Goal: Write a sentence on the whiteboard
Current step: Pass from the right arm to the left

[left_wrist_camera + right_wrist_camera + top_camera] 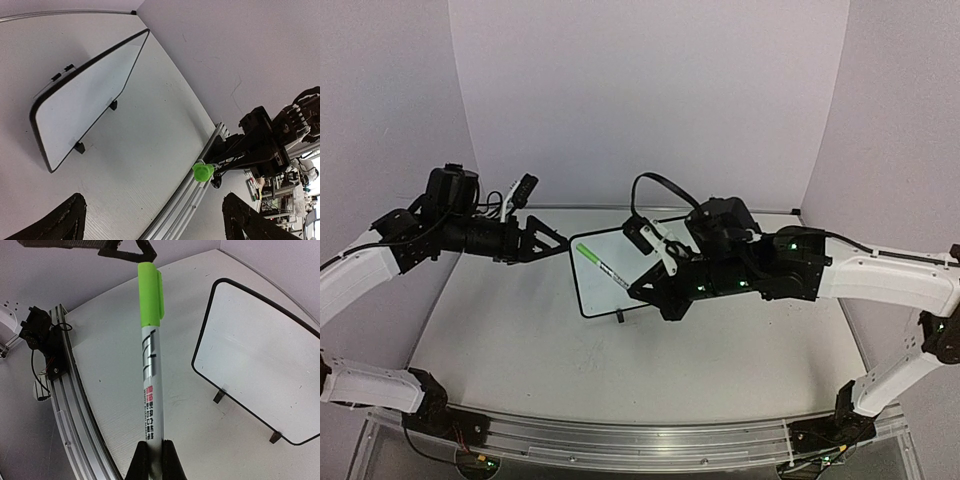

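1. The right pincer [154, 456] is clamped on the lower barrel of the white plastic marker pen [150, 365]. The lime-green cap [150, 290] is fitted at the far end from the jaws.
2. The left pincer [153, 200] stands wide apart and holds nothing. The green cap lies ahead of it, near but not touching.
3. The small rectangular whiteboard [260, 355], a white face in a thin black frame, stands tilted on 2 black feet [218, 396] on the grey table [115, 390]. It is below and beside the right pincer, and ahead of the left pincer, off to 1 side.
4. No sentence shows on the face. The right arm hides part of it from above, so faint strokes may be missed.
5. Handling: the whiteboard is probably light, stiff and slick. Pen pressure may slide or tip it, so grip the frame edge, not the face.
6. Containers: none in view. The cap alone encloses anything, namely the tip.
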Robot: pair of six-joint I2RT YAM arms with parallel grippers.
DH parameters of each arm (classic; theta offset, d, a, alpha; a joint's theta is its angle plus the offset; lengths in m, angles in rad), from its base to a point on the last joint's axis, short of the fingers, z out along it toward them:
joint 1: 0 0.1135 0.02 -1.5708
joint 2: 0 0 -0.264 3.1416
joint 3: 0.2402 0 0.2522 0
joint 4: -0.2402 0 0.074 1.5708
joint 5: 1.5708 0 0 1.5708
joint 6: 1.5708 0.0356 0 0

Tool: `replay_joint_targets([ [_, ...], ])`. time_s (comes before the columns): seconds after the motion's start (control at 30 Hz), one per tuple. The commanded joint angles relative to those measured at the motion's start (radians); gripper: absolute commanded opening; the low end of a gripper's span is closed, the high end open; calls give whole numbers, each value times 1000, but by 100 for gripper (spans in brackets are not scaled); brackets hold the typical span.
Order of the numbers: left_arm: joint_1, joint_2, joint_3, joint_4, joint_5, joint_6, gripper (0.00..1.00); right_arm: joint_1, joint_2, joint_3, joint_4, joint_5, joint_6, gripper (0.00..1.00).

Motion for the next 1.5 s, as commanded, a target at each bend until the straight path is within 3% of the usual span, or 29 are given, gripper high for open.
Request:
replay_joint_targets([
  [0.0, -34, 29, 39, 105, 53, -47, 94, 12, 36, 65, -19, 5, -63, 0],
  [0.17, -46, 65, 26, 188, 107, -105, 88, 19, 46, 83, -21, -2, -80, 0],
  [0.53, -55, 111, 32, 235, 151, -135, 39, 24, 44, 77, -21, 31, -86, 0],
  [0.9, -69, 131, 38, 207, 188, -124, 41, 24, 49, 80, -22, 81, -98, 0],
  [1.1, -75, 140, 43, 203, 194, -117, 26, 24, 47, 80, -23, 81, -118, 0],
  [1.27, -77, 147, 40, 210, 201, -127, 1, 24, 43, 72, -23, 101, -116, 0],
  [1.33, -77, 142, 29, 224, 202, -135, 0, 24, 36, 65, -15, 120, -105, 1],
  [1.37, -77, 137, 21, 238, 198, -144, 0, 23, 32, 59, -5, 138, -96, 5],
  [1.47, -77, 115, -15, 313, 165, -195, 0, 22, 12, 29, 52, 155, -32, 53],
])
